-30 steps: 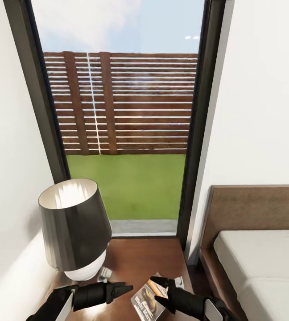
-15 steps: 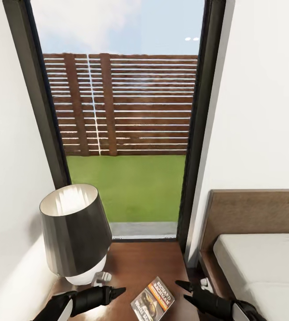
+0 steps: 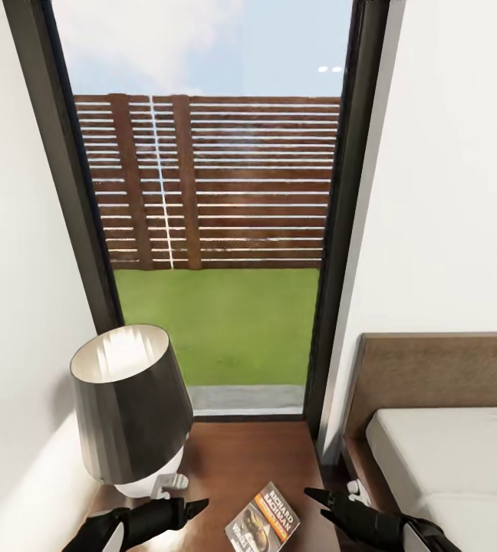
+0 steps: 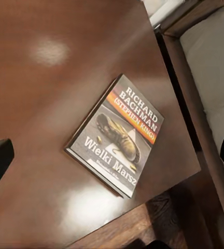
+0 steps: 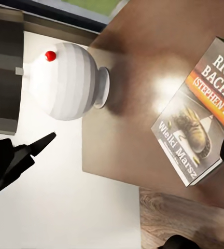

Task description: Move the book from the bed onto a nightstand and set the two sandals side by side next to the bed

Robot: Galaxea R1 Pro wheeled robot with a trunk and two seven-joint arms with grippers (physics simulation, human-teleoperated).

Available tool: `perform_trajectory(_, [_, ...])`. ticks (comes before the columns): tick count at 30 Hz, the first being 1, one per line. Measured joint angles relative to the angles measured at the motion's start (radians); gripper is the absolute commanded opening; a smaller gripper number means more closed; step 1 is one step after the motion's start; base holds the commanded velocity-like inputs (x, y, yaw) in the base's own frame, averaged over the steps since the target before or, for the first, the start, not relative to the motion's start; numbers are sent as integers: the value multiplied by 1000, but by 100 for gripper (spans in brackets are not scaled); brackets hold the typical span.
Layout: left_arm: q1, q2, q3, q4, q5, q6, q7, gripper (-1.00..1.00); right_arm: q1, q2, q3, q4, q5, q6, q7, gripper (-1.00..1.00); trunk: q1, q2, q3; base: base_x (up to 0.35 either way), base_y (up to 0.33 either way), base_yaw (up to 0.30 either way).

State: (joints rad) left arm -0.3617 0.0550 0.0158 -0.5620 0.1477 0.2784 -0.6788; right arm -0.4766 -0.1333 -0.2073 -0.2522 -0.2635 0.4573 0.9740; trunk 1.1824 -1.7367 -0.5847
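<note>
While the book (image 3: 262, 518) lies flat and face up on the glossy brown surface of the nightstand (image 3: 241, 452), neither hand touches it. Its dark cover shows an orange band, white "RICHARD BACHMAN" lettering and a worn shoe above the title "Wielki Marsz", read clearly in the left wrist view (image 4: 117, 135) and partly in the right wrist view (image 5: 197, 124). It sits near the nightstand's front corner on the bed side, turned at an angle to the edges. The left hand (image 3: 189, 507) hangs just beside the book on the lamp side, its dark fingers open wide apart and holding nothing. The right hand (image 3: 317, 502) hovers on the book's other side, past the nightstand's edge and toward the bed, its two fingers parted a little and empty. A lamp (image 3: 130, 406) with a dark grey shade and a round white base stands on the nightstand's left part, against the white wall; the right wrist view shows a small red dot on that base (image 5: 65, 80). The bed (image 3: 448, 452), with brown headboard and pale mattress, lies to the right. Behind the nightstand a tall dark-framed window (image 3: 210, 230) shows grass, a slatted wooden fence and sky.
</note>
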Motion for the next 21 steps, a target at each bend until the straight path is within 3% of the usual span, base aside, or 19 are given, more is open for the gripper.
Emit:
perform_trajectory(7, [0,-1,1,49,0,-63,1,100,0,0,-1,43,2,-6,-2,100,-27,49,22,0,0,0])
perform_trajectory(13, [0,0,1,82,-1,-103,10,100,0,0,5,100,-3,-80,-5,100,-50,91,41,0,0,0])
perform_trajectory(17, [0,0,1,122,-1,-161,89,100,1,0,5,159,-2,-179,-20,100,-65,119,53,0,0,0])
perform_trajectory(21, [0,-1,1,171,2,-222,171,100,1,0,1,185,1,-261,-95,100,-81,147,66,0,0,0])
